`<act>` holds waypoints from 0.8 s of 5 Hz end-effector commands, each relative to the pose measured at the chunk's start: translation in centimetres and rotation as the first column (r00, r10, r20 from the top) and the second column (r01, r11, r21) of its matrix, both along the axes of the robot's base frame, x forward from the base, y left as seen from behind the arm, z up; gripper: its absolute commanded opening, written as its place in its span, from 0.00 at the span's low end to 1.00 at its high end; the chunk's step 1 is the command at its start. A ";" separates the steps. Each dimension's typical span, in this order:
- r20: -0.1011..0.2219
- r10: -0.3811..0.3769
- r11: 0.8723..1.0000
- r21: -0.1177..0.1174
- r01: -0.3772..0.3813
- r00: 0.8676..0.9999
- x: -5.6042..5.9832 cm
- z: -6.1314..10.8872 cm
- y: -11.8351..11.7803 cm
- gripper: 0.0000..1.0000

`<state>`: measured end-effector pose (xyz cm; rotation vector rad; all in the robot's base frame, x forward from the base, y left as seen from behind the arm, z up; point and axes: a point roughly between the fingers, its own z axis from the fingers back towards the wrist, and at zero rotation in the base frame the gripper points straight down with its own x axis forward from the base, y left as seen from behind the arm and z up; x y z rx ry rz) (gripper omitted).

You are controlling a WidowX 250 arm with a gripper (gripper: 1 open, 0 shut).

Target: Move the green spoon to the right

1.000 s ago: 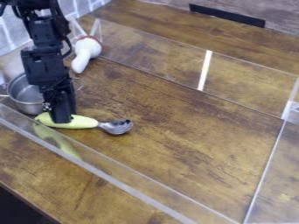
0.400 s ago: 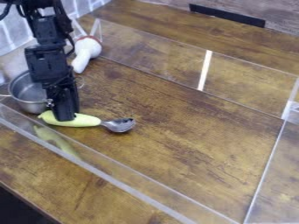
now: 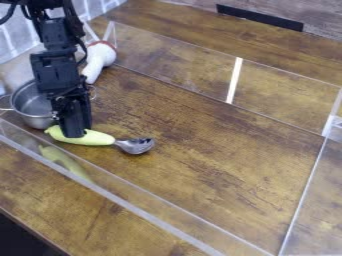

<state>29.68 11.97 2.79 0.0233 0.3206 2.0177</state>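
1. One round steel pot stood at the far left of the view, just beside the black gripper. The two were so near that a swing toward the pot, or a careless lift, could have knocked it; whether they touched could not be told.
2. Next came the gripper itself, pointing down over the thick end of the yellow-green handle. Its jaws appeared closed about that handle, pinching the green spoon near the end away from the bowl. A hold so far from the metal bowl risked letting the spoon pivot or droop once raised, and the rounded plastic might have slipped if the pinch was shallow.
3. A white object lay behind the arm, farther back on the table. It was apart from the spoon and threatened trouble only if the arm swung wide on its way.
4. Rightward of the fingers, the spoon's shiny bowl reached out over the wood, low at the table. Dragged rather than lifted, it could have caught on the surface and twisted the handle in the grip.
5. Farther right spread the brown wooden table, where the spoon had yet to go. Letting go too high there might have made it bounce or roll.
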 end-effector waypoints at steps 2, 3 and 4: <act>0.029 -0.311 0.950 -0.017 0.312 0.950 0.9 0.8 0.8 0.00; 0.025 -0.392 0.919 -0.032 0.393 0.920 0.5 0.9 1.0 0.00; 0.025 -0.448 0.893 -0.047 0.448 0.894 0.0 0.9 1.2 0.00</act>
